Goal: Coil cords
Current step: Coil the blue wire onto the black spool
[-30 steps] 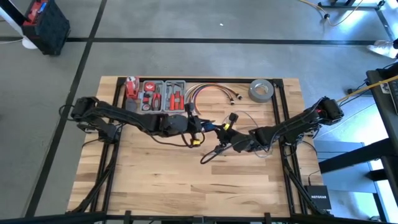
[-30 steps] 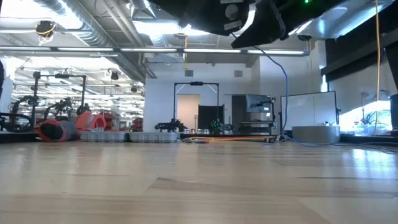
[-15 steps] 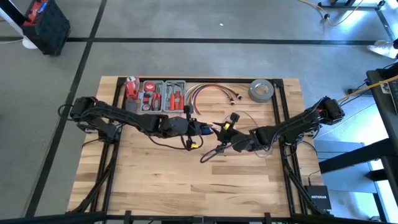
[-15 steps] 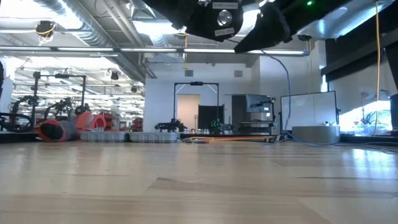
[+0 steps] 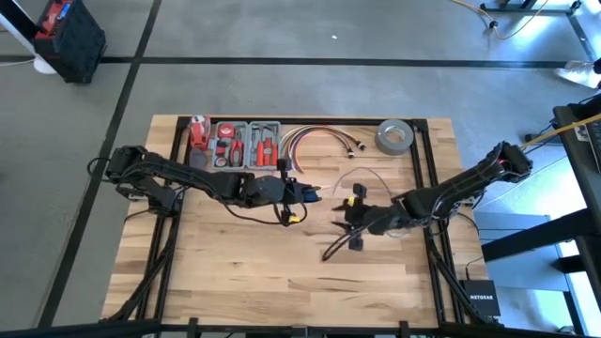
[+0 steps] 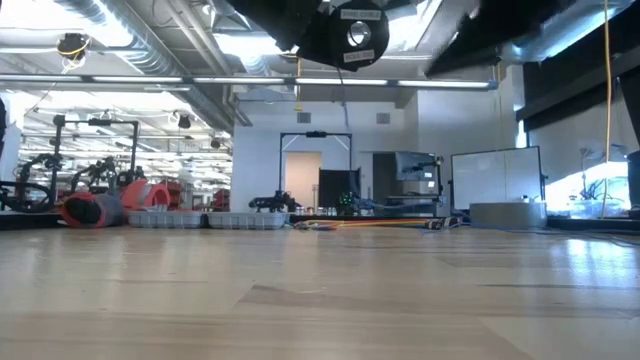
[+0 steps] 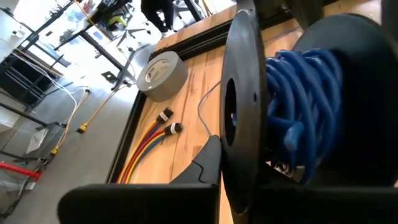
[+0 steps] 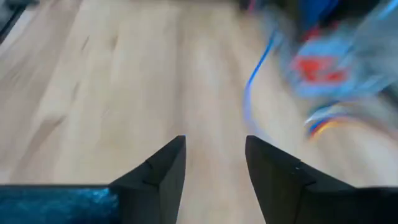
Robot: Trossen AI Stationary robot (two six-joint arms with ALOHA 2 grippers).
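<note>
Light wooden table (image 5: 235, 263) with black frame. Along far edge: grey tool tray (image 5: 237, 145) with red-handled tools, bundle of red, yellow, white cables (image 5: 315, 139), grey tape roll (image 5: 395, 137). Thin blue wire (image 5: 371, 174) loops on wood nearer middle.

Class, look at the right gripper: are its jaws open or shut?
Open: the right gripper shows bare wooden table between its dark jaws, holding nothing.

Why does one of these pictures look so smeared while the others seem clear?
Right wrist view: streaked by motion blur, with the blue wire and the wood smeared. Left wrist view: sharp on the spool and tape roll. Low view: bright ceiling lights leave the arms overhead as dark shapes. High view: evenly lit.
</note>
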